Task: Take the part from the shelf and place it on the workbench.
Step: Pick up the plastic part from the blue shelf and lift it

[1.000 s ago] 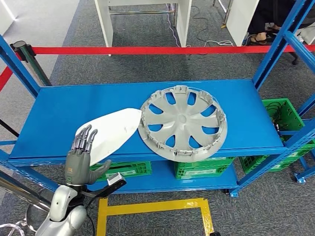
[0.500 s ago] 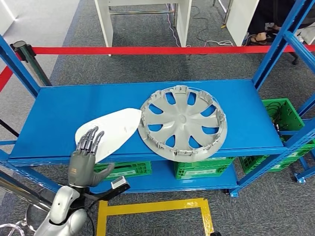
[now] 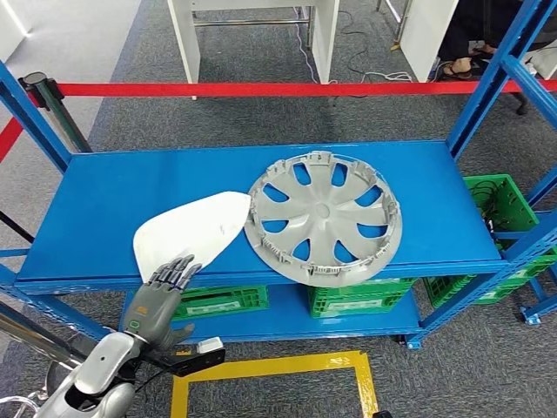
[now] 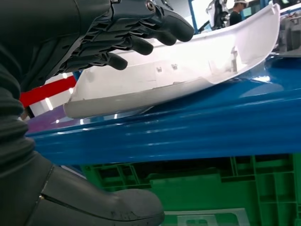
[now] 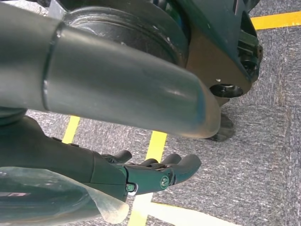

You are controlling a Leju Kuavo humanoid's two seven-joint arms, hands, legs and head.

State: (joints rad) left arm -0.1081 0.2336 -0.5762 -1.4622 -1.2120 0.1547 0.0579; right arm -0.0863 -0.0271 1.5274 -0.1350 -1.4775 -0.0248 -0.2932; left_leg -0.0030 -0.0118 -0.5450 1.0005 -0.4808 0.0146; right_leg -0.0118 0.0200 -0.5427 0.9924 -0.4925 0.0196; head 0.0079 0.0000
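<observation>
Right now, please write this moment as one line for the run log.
phase: reach | left hand: open at shelf edge, fingers over white part, no grip | right hand: hanging, empty | wheel cover: on shelf

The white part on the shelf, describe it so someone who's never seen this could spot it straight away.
Find the blue shelf; on its top deck sit two things. The white part lies left of the grey hubcap, its wide end at the front edge, just above the left hand. It is smooth, pointed like a leaf and unspoked, unlike the round hubcap.
</observation>
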